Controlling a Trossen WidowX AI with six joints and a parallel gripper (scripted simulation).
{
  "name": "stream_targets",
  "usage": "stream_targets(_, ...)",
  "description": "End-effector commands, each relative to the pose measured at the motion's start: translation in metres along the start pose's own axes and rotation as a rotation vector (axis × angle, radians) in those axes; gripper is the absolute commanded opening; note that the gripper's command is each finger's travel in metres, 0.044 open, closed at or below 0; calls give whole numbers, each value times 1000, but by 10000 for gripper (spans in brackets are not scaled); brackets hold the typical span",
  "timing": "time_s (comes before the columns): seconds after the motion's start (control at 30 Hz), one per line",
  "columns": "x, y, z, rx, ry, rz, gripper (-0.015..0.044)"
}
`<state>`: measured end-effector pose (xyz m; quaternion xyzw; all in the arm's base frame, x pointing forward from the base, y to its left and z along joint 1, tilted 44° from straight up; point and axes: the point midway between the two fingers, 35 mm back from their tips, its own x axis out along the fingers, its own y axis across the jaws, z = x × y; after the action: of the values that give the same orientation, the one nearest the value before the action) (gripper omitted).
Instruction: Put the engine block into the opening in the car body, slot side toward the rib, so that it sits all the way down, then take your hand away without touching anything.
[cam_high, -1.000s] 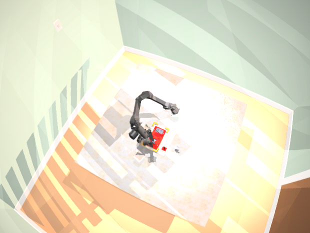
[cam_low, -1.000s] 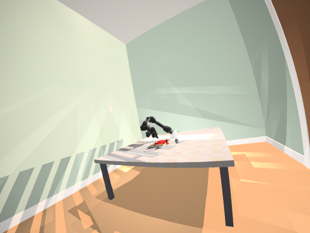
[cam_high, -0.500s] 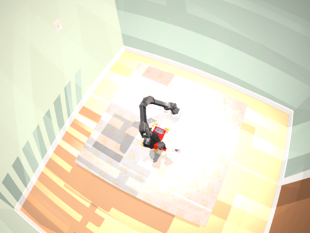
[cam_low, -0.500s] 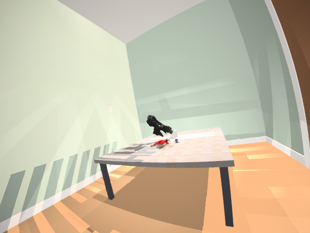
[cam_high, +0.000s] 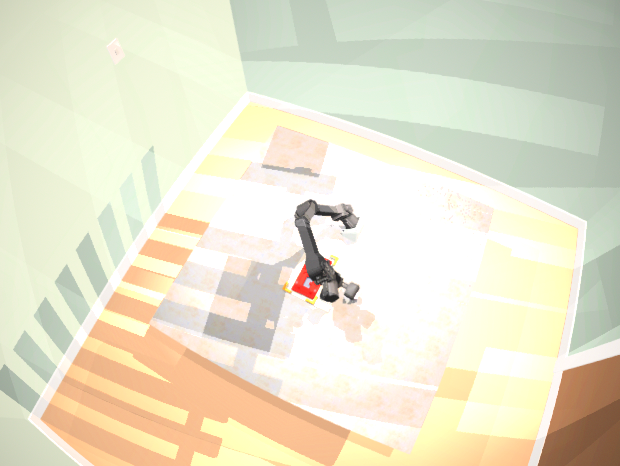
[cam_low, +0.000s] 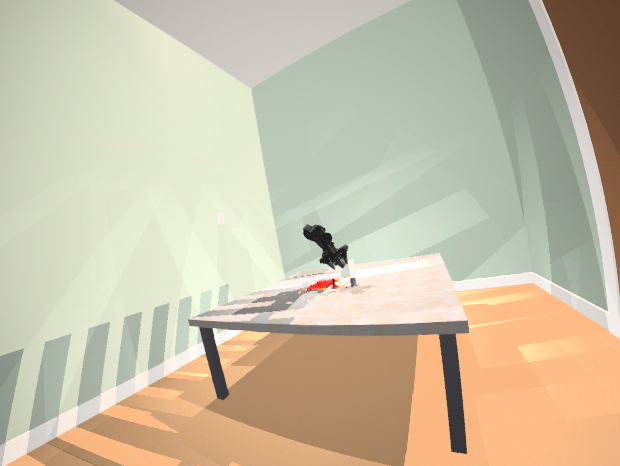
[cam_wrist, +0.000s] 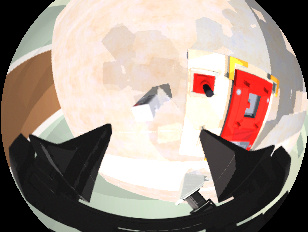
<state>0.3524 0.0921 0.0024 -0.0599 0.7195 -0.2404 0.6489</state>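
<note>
The engine block (cam_wrist: 148, 106) (cam_high: 354, 300) (cam_low: 353, 282), a small grey and white block, stands on the table beside the car body. The red car body (cam_wrist: 243, 117) (cam_high: 300, 288) (cam_low: 320, 285) lies on the table, its grey-looking opening (cam_wrist: 251, 106) showing in the wrist view. My gripper (cam_wrist: 157, 131) is open and empty, above the table. In the wrist view the block appears between and beyond the fingertips, and the right finger overlaps the car body's lower edge. The block's slot cannot be made out. In the top view the arm partly hides the car body.
A small red square part (cam_wrist: 200, 79) with a black peg lies between block and car body. Yellow corner brackets (cam_wrist: 235, 65) (cam_high: 311, 300) surround the car body. The arm's base (cam_high: 349, 215) stands on the table (cam_low: 350, 320) behind it. Bright light washes out parts of the table top.
</note>
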Motion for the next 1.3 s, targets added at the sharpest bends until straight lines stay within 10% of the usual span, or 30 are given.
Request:
stream_targets(0.0, 3, 17, -9, -110, -24, -93, 440)
stream_targets(1.27, 74, 36, -25, -365, -100, -323, 440)
